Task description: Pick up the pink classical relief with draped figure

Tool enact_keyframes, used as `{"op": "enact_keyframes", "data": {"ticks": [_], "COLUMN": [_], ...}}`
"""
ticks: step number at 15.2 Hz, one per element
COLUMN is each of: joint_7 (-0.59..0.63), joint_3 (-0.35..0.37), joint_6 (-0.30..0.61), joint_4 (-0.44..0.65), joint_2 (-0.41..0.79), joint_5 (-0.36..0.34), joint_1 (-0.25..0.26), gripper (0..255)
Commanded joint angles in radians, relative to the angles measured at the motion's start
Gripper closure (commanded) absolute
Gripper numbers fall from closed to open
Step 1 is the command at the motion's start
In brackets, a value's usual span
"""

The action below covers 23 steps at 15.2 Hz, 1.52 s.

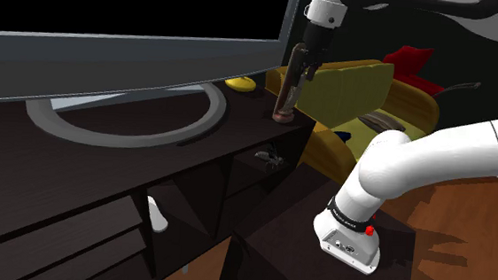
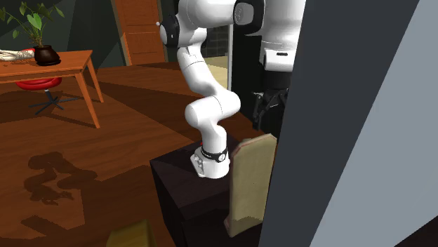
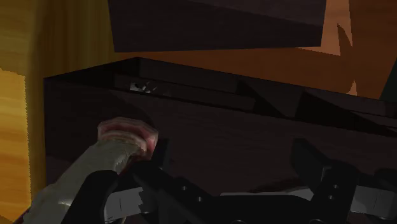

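The relief (image 1: 290,86) is a tall, thin pinkish-brown slab standing upright on the right end of the dark cabinet (image 1: 148,164). My black gripper (image 1: 311,67) comes down from above, level with the slab's top and just to its right. In the wrist view the relief (image 3: 118,156) runs alongside one finger down to its pink base. The fingers (image 3: 324,172) stand wide apart and the gripper (image 3: 235,188) is open, clasping nothing. From the second exterior view the relief (image 2: 251,182) looks tan, with the gripper (image 2: 270,116) above it, partly behind the TV's edge.
A large TV (image 1: 130,21) on a grey ring stand (image 1: 128,123) takes up most of the cabinet top. A yellow item (image 1: 240,83) lies behind the relief. An olive armchair (image 1: 357,92) with a red cushion (image 1: 412,60) stands beyond. A wooden table (image 2: 56,67) stands far off.
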Motion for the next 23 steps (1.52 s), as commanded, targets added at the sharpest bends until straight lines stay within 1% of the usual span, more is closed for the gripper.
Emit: {"op": "enact_keyframes", "data": {"ticks": [1,8,14,21,23], "joint_7": [0.0,-0.045,-0.095,-0.095,-0.095], "joint_3": [0.0,-0.137,-0.258,-0.259,-0.26], "joint_6": [0.0,-0.098,-0.206,-0.112,-0.104], "joint_4": [0.0,0.27,0.531,0.414,0.405], "joint_2": [0.0,0.231,0.444,0.42,0.418], "joint_5": [0.0,0.0,0.035,0.027,0.027], "joint_1": [0.0,-0.059,-0.096,-0.101,-0.101], "gripper": [0,0,0,0,0]}}
